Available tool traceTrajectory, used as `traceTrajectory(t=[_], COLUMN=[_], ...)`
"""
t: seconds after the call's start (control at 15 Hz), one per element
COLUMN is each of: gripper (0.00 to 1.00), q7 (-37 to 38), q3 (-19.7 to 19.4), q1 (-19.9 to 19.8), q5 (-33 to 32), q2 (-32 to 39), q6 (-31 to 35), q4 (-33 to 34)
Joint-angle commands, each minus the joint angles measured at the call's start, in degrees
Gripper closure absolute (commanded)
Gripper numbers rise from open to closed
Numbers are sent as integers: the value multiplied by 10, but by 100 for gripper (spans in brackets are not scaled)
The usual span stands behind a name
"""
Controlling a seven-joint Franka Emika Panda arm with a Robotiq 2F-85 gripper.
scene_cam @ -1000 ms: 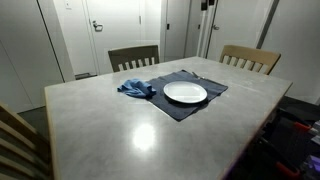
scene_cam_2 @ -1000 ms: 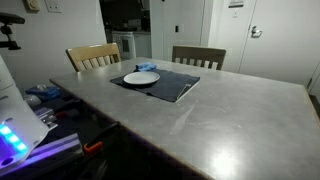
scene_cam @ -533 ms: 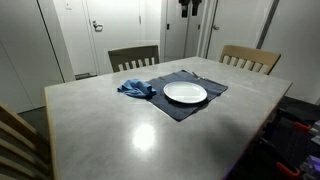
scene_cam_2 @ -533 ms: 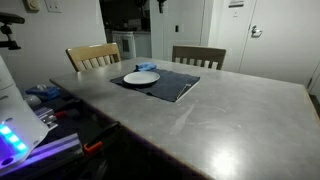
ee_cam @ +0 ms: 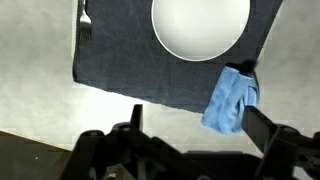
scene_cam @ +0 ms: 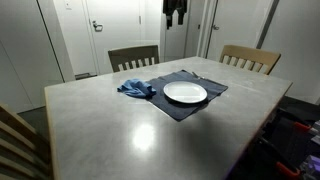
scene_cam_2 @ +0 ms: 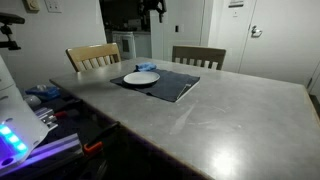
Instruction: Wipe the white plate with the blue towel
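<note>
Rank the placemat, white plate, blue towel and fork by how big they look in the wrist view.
1. Dark placemat, cut off at the top edge.
2. White plate, also cut off.
3. Blue towel.
4. Fork, plainly smallest.

white plate point(ee_cam: 200, 28) clipped by top edge, fork point(ee_cam: 84, 22) partly cut off

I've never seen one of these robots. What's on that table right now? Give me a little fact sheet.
table: grey, two chairs behind
placemat: dark, under plate and fork
plate: white, empty, on placemat
towel: blue, crumpled, beside plate, overlapping placemat's edge
fork: on placemat, across plate from towel
gripper: high above table, open, holding nothing
</note>
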Motion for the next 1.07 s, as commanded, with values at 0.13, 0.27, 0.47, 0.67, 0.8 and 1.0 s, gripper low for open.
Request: traceTrajectory(t=[0.13, 0.27, 0.47, 0.67, 0.8, 1.0], gripper=[0, 0, 0, 0, 0, 0], q7=[0, 0, 39, 39, 32, 29], q3=[2, 2, 1, 5, 8, 10], q1=[4, 4, 23, 40, 48, 61], q5=[-1, -1, -28, -51, -54, -50], q2=[22, 18, 61, 99, 128, 175], q6=[-2, -3, -51, -74, -69, -67], q4=[16, 16, 66, 104, 131, 176])
